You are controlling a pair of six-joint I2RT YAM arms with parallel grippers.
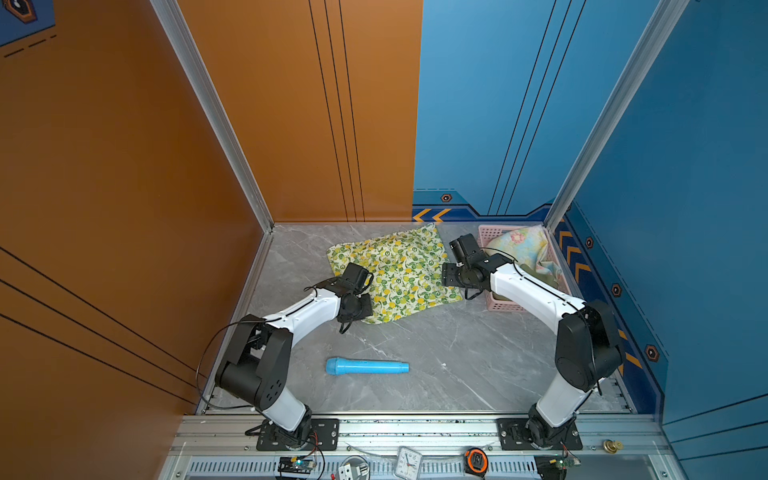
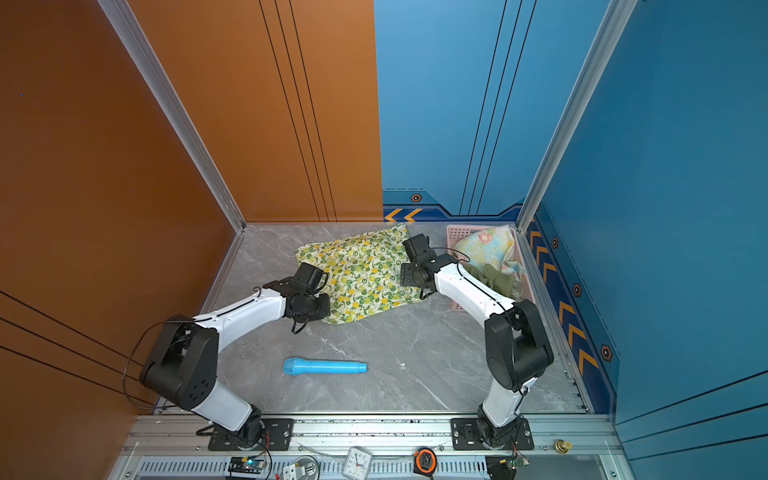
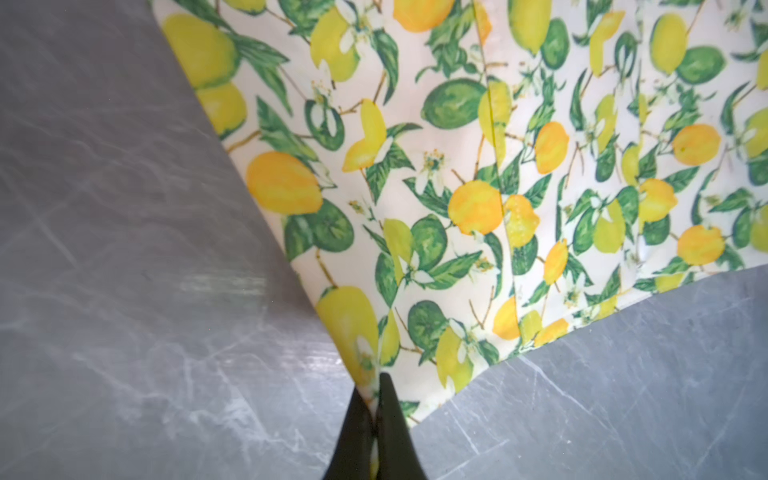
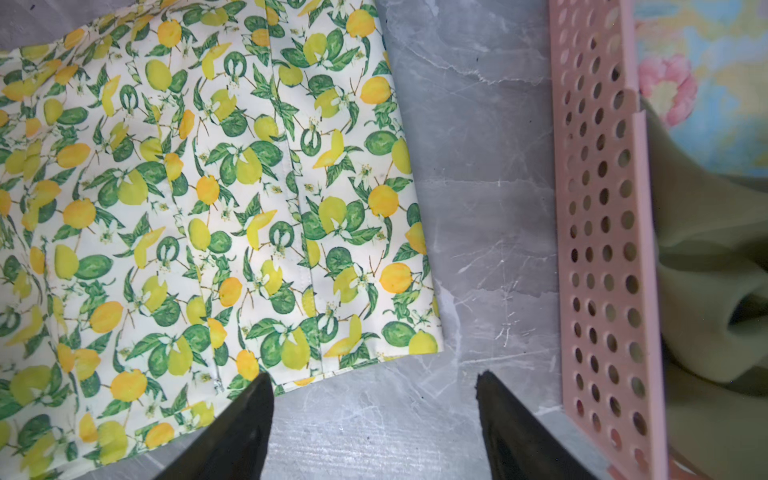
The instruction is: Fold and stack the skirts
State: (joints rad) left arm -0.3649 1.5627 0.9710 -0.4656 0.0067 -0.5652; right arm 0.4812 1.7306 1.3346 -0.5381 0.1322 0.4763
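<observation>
On the grey table (image 1: 457,353): the lemon skirt (image 1: 399,270) lies spread out just beside the pink basket (image 1: 505,307).
Inside the pink basket: the flower skirt (image 1: 528,245) and the olive green skirt (image 2: 494,278) sit bunched up together.
Done: one skirt is out of the basket and lies mostly flat. I see no fold in it yet.
Left to do: fold the lemon skirt. Then take out the other two, fold them, and pile all three up. No pile is there yet, so I think the job is only near its start.
Left gripper (image 3: 380,382): clenched tight on a corner of the lemon skirt, on the side far from the basket. The cloth is pinched between the two black fingers (image 3: 399,415). It looks pulled up a little off the table there.
Right gripper (image 4: 374,376): jaws wide apart, holding nothing. It hangs over the bare table between the lemon skirt and the basket, by the skirt corner nearest the basket.
Its left finger: it shows right at the skirt's hem. I cannot tell if it touches the cloth.
Next step, my guess: the right gripper needs to pinch its corner too, so both grippers can lift and fold the skirt.
</observation>
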